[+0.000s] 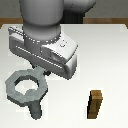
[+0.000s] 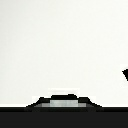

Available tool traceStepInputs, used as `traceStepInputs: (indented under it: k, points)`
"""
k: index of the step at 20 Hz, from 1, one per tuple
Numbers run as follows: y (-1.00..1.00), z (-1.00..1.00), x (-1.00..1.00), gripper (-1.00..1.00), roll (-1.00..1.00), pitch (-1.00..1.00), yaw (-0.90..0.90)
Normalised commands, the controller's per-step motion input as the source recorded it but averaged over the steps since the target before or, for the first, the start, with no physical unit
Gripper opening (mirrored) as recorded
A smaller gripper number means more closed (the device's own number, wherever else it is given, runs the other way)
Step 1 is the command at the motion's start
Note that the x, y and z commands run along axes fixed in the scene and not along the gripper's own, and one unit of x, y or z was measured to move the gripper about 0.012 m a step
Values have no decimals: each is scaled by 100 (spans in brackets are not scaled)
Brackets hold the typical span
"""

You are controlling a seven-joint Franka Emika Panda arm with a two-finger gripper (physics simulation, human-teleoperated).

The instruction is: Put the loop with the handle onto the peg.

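Loop with the handle (image 1: 26, 90) is held in the gripper above the table (image 1: 110, 60) at the exterior view's left, handle toward the far edge, long axis running near to far. Brown block (image 1: 95, 104) stands well apart at the exterior view's right. Gripper beyond the loop's far rim; jaws closed on the handle. Risk, as a judgement: off-centre descent could catch the ring on the peg. Grey peg visible under the loop.
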Motion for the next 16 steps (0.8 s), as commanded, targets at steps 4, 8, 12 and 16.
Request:
traceStepInputs:
  k: [4,8,12,16]
  points:
    - [0,-75,0,-100,0,0,0]
    - [0,-100,-25,-100,0,0,0]
    - [0,-50,0,-100,0,0,0]
    - [0,-25,0,100,0,0,0]
